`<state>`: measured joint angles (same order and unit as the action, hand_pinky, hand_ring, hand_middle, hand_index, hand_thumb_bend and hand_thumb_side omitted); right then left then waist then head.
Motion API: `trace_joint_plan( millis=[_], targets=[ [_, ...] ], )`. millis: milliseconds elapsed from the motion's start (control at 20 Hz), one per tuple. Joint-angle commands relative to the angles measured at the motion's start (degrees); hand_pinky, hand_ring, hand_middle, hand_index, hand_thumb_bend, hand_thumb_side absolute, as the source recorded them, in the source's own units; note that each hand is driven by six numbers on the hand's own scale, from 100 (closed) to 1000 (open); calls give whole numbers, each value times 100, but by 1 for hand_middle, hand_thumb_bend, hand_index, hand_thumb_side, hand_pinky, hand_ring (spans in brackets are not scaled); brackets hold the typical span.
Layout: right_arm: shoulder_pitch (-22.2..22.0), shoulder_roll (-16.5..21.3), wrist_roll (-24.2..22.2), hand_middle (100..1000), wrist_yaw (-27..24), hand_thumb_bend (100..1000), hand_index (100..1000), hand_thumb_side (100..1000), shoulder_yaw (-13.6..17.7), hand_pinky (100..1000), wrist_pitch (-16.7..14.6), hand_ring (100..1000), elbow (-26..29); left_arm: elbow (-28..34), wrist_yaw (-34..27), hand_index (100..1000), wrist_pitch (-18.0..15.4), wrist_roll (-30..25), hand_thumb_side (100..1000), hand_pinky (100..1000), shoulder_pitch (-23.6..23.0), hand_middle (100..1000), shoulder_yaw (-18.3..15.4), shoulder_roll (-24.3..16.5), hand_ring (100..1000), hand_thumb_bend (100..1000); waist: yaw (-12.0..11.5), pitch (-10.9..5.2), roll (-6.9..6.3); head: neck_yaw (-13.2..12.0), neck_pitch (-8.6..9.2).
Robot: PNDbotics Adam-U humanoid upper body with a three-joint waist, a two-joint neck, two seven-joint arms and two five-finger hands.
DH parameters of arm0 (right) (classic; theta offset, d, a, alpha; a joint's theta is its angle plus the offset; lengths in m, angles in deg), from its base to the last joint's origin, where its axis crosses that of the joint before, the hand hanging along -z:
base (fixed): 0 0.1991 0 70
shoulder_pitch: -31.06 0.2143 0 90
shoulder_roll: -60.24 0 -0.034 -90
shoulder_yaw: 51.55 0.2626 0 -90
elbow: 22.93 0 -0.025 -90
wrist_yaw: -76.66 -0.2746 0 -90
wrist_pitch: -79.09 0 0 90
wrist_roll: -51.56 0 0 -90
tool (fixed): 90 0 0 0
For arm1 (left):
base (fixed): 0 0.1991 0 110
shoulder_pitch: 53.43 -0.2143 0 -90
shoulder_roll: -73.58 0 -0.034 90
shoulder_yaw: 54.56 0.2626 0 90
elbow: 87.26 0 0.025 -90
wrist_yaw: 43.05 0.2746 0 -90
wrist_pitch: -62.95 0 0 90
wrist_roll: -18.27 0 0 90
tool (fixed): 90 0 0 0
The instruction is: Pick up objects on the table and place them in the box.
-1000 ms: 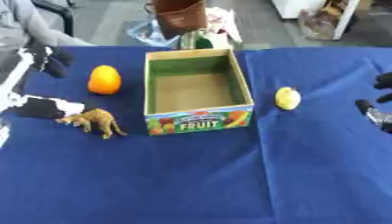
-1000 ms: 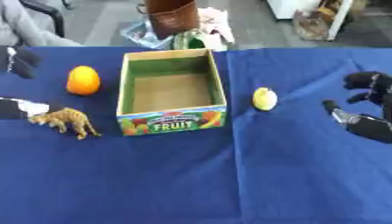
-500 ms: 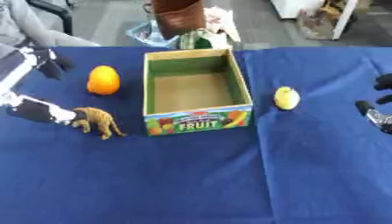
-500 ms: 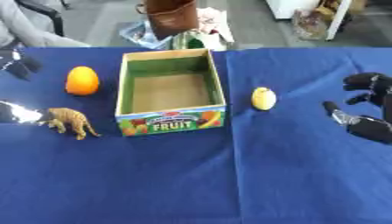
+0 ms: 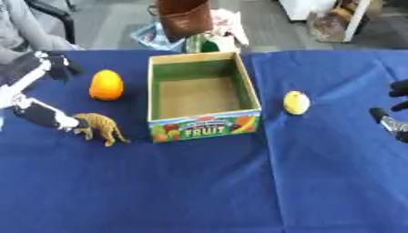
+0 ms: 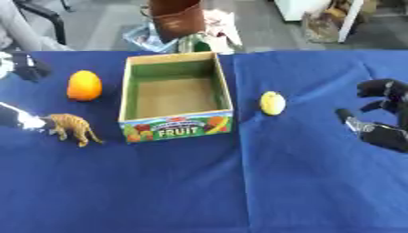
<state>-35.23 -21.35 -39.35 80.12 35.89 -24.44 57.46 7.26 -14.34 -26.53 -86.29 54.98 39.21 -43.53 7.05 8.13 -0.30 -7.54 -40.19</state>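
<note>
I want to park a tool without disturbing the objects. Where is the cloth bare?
The near cloth in front of the box is bare. Crowded: left, the orange, toy animal and left hand; right, the lemon and right hand.

The only word I can read is "FRUIT", in pale capitals on a dark green band across the near wall of the cardboard box (image 5: 206, 129). Coloured fruit pictures sit around the word. Nothing else on the table carries legible writing.
</note>
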Motion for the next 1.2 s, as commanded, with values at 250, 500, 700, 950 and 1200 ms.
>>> trace_joint_plan(
  millis=[250, 500, 700, 950, 1200],
  targets=[
    [67, 96, -25, 692, 22, 437, 691, 127, 16, 567, -22, 713, 34, -421, 248, 749, -141, -137, 100, 692, 315, 638, 233, -65, 636, 810, 21, -91, 5, -57, -23],
    [72, 90, -32, 691, 20, 436, 691, 127, 13, 567, -26, 712, 32, -615, 320, 739, -230, -350, 100, 686, 420, 620, 337, 14, 622, 815, 27, -86, 7, -58, -72],
    [69, 87, -38, 690, 19, 434, 691, 128, 11, 567, -28, 712, 30, -741, 398, 731, -299, -575, 100, 681, 499, 614, 432, 20, 613, 789, 34, -85, 5, -70, -118],
    [72, 82, -51, 690, 16, 433, 691, 129, 6, 567, -32, 711, 27, -927, 521, 727, -368, -776, 100, 675, 601, 606, 539, 56, 607, 781, 40, -87, 5, -67, -160],
    [67, 77, -57, 689, 12, 431, 692, 129, 6, 566, -34, 710, 24, -1113, 648, 719, -407, -845, 100, 668, 678, 599, 607, 126, 607, 779, 44, -89, 10, -50, -197]
  ],
)
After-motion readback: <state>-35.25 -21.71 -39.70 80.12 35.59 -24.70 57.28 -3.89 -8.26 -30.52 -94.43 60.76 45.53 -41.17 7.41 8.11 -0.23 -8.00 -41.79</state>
